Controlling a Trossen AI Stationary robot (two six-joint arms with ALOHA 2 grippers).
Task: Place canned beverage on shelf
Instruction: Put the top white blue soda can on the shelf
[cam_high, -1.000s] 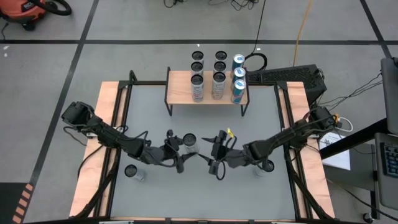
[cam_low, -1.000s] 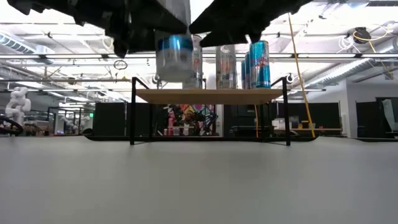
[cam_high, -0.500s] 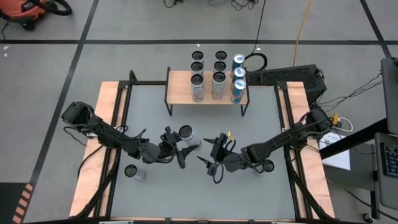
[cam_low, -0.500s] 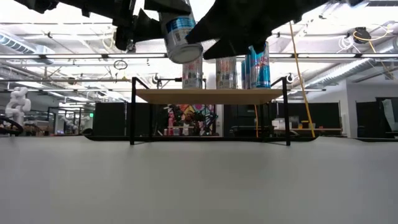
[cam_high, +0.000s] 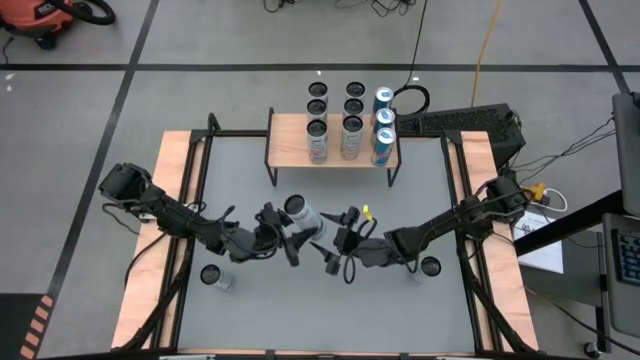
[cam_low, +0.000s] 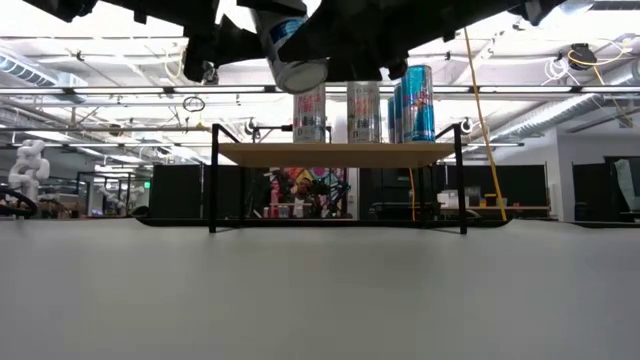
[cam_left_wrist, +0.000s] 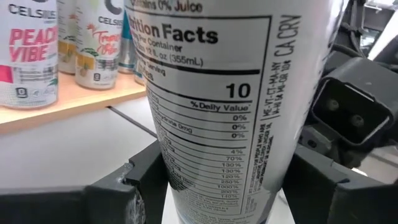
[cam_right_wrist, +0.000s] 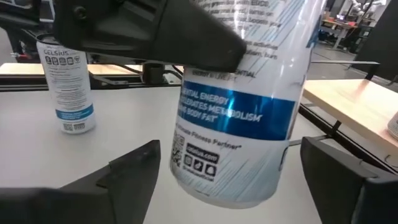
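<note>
the left gripper clenches a tilted can above the table, likely for carrying to the shelf. the right gripper, just beside it, stands released with jaws wide, holding nothing.

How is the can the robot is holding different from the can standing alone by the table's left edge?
The held can is lifted off the table and tilted, clamped in the left tool; the lone can stands upright on the grey table, untouched. The held can has the right tool open beside it. Both are slim silver cans with blue bands.
</note>
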